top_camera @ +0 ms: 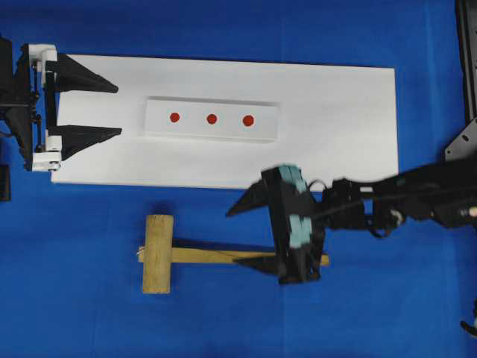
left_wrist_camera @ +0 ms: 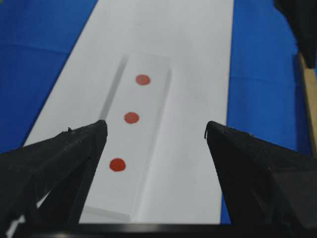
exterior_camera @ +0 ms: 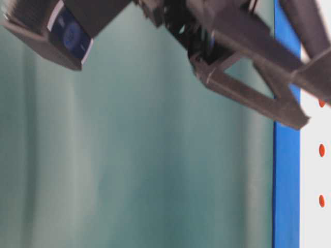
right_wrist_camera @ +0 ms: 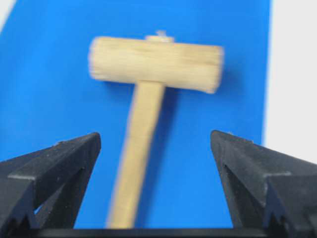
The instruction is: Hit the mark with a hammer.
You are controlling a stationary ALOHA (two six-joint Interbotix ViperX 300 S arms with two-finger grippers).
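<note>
A white board (top_camera: 343, 149) on blue cloth carries a bar with the mark (top_camera: 248, 120). The wooden hammer (top_camera: 158, 253) lies below it; stiff, head-heavy, best gripped mid-handle. The right gripper (top_camera: 253, 235) is above the handle, wide open, empty

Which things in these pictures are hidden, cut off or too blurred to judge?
- Hammer: overhead, the right claw covers the handle's far end; the right wrist view is blurred and its bottom edge cuts the handle.
- Mark: overhead, the three dots on the white bar look nearly equal, so the largest is unclear.
- Table-level view: blurred claw parts cross the top of the frame; the hammer is out of view.
</note>
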